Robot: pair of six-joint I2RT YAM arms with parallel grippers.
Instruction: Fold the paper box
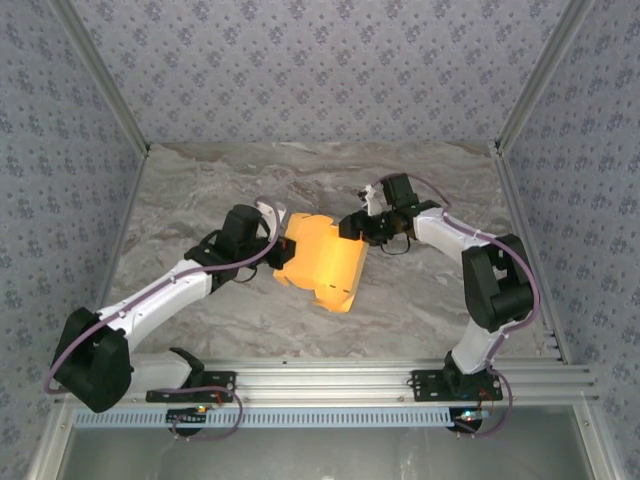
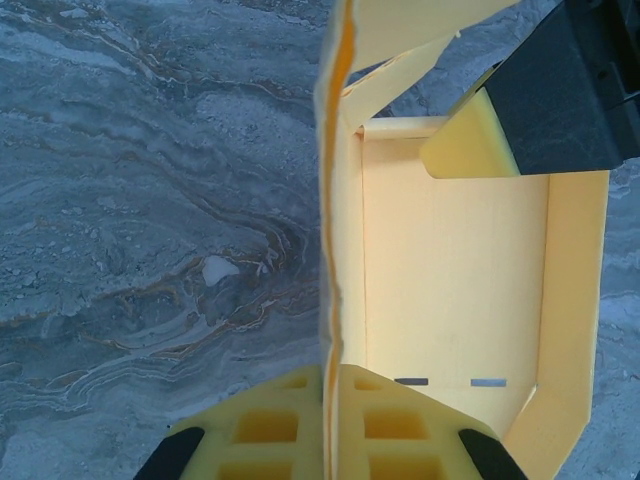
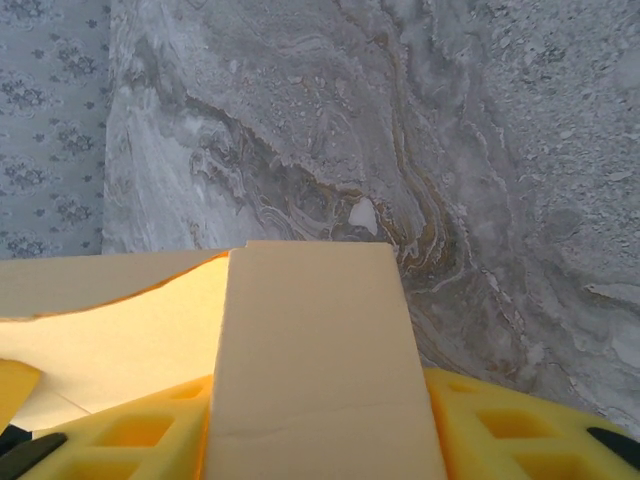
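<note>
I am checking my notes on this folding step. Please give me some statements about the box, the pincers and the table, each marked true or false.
1. The left pincer is shut on a wall of the box. True.
2. The box lies as a flat sheet. False: side walls stand up from its base.
3. The table has a grey marble pattern. True.
4. The right pincer is far from the box. False: a flap of the box lies between its fingers.
5. The box is blue. False: it is yellow-orange.
</note>
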